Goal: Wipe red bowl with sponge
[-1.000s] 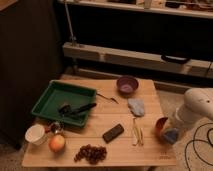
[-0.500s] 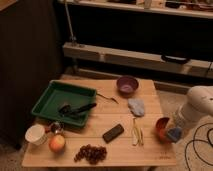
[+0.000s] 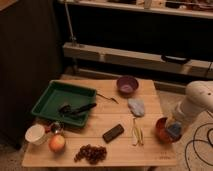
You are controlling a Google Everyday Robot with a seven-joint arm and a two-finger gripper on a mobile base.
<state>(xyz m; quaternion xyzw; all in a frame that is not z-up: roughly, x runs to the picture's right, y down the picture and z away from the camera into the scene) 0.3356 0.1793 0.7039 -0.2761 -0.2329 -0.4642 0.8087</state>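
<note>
The red bowl (image 3: 162, 130) stands at the right edge of the wooden table (image 3: 100, 122). My gripper (image 3: 173, 128) comes in from the white arm (image 3: 196, 103) on the right and sits above the bowl's right rim. It holds a blue sponge (image 3: 174, 130) in the air above the bowl. The arm's end hides part of the bowl's rim.
A green tray (image 3: 47, 100) with dark utensils sits at the left. A purple bowl (image 3: 127, 85) stands at the back, with a grey-blue cloth (image 3: 136, 106) near it. A dark block (image 3: 113, 133), yellow strips (image 3: 136, 132), grapes (image 3: 91, 152), an apple (image 3: 57, 143) and a white cup (image 3: 36, 134) lie along the front.
The arm and the sponge have shifted slightly right and up above the red bowl's rim. Nothing else on the table has moved.
</note>
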